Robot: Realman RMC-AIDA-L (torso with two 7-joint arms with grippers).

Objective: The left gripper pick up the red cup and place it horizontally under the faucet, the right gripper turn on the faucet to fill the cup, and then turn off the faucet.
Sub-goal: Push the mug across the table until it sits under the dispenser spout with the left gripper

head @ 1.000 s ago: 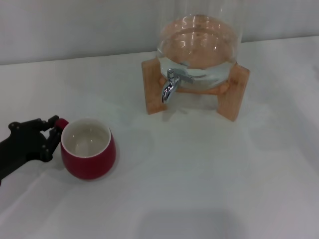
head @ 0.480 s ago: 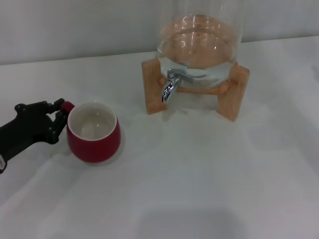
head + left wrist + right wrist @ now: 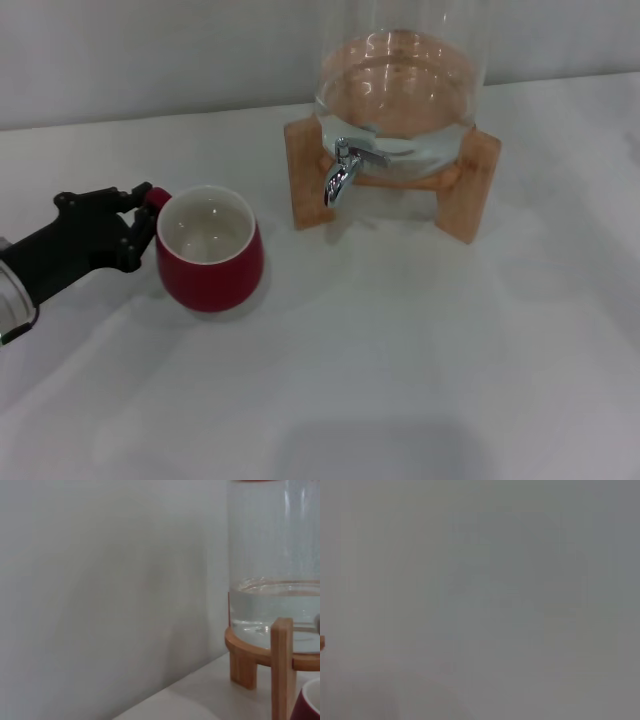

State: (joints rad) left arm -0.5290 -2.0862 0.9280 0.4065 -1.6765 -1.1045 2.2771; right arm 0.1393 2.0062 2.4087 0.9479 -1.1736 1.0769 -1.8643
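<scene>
The red cup [image 3: 210, 255] is upright with its cream inside showing, left of the middle in the head view. My left gripper [image 3: 145, 215] is shut on the cup's small handle at its left side, its black fingers [image 3: 128, 200] wrapped around it. The chrome faucet [image 3: 342, 170] points down from the glass jar [image 3: 398, 85] at the back, to the right of the cup and farther from me. A sliver of the cup [image 3: 311, 705] and the jar [image 3: 277, 605] appear in the left wrist view. My right gripper is out of view.
The jar sits on a wooden stand [image 3: 468, 185] on the white table [image 3: 400, 380]. A pale wall [image 3: 150, 50] rises behind it. The right wrist view holds only a blank grey surface.
The left gripper has carried the red cup to the right and farther back, toward the faucet. The jar and stand stayed put.
</scene>
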